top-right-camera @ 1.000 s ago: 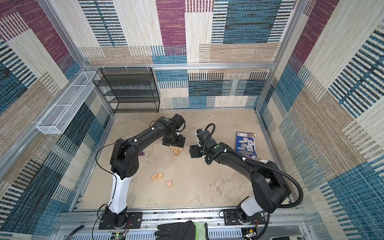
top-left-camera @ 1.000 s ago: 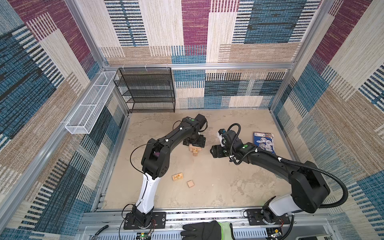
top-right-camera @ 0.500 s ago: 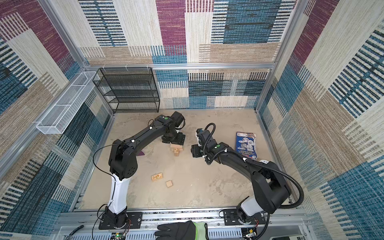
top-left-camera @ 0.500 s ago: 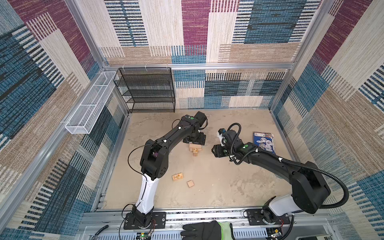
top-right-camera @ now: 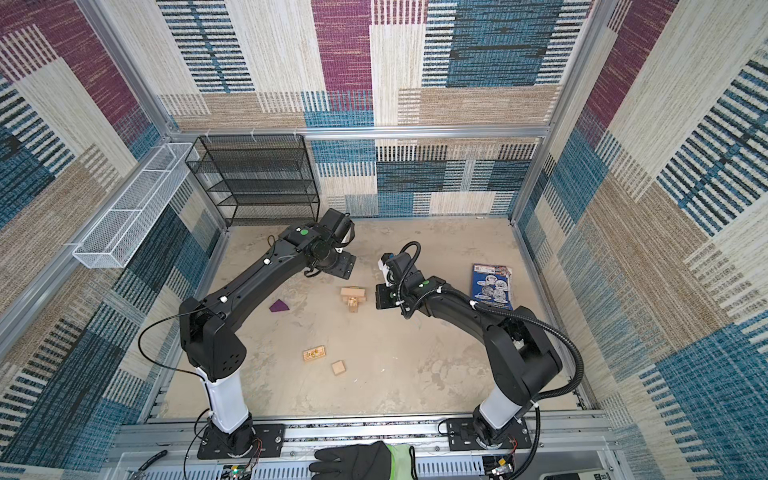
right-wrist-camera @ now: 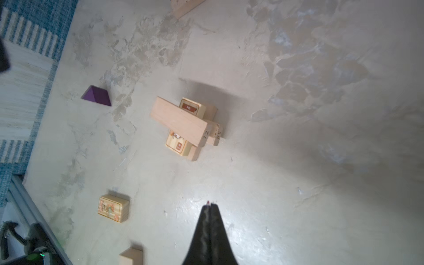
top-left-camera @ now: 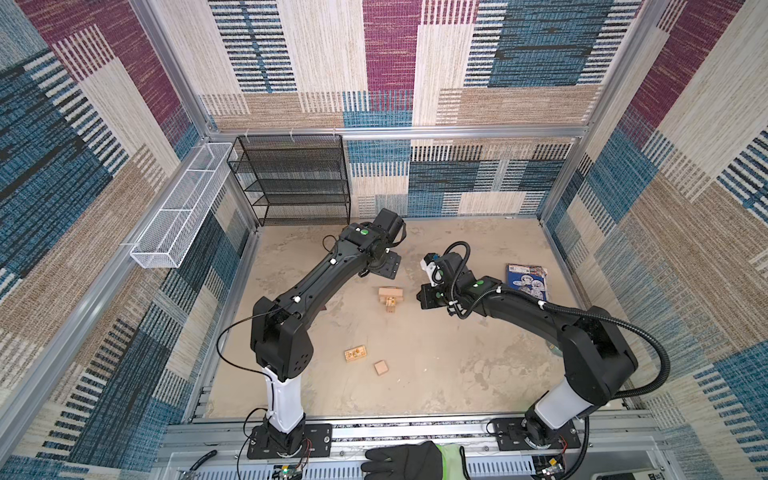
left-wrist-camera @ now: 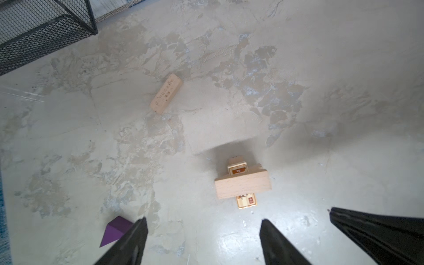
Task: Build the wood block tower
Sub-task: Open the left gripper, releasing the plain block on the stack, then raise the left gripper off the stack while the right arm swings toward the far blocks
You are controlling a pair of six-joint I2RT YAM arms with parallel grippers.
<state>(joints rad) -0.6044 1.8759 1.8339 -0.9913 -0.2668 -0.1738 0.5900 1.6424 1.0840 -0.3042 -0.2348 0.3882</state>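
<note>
Surface: flat beige floor (top-left-camera: 436, 374), mottled with grey-blue patches, with glare spots in the wrist views.
Room: walls (top-left-camera: 390, 50) of woven patchwork in blue, tan, cream and magenta on an aluminium frame. A black mesh shelf (top-left-camera: 297, 178) stands behind and left of the tower. A white wire basket (top-left-camera: 178, 212) hangs further left.
Tower: tower (top-left-camera: 390, 296) stands mid-floor, upright, with its pieces laid crosswise.
Axis: top brick (left-wrist-camera: 243, 184) lies flat, its long axis running left-right in both top views, one end towards the right gripper. The printed block (right-wrist-camera: 189, 106) under it runs across that, front to back.
Loose pieces: purple wedge (top-right-camera: 279, 306) is left of the tower, apart from it. The loose brick (left-wrist-camera: 166, 96) lies flat near the tower. The printed brick (top-left-camera: 356, 353) and cube (top-left-camera: 381, 368) lie in front of the tower, well apart from it.
Booklet: booklet (top-left-camera: 527, 282) lies right of the tower.
Left gripper: left gripper (left-wrist-camera: 203, 219) is behind the tower, fingers spread, with nothing between them.
Right gripper: right gripper (right-wrist-camera: 210, 206) is just right of the tower, clear of it, fingers pressed together and empty.
</note>
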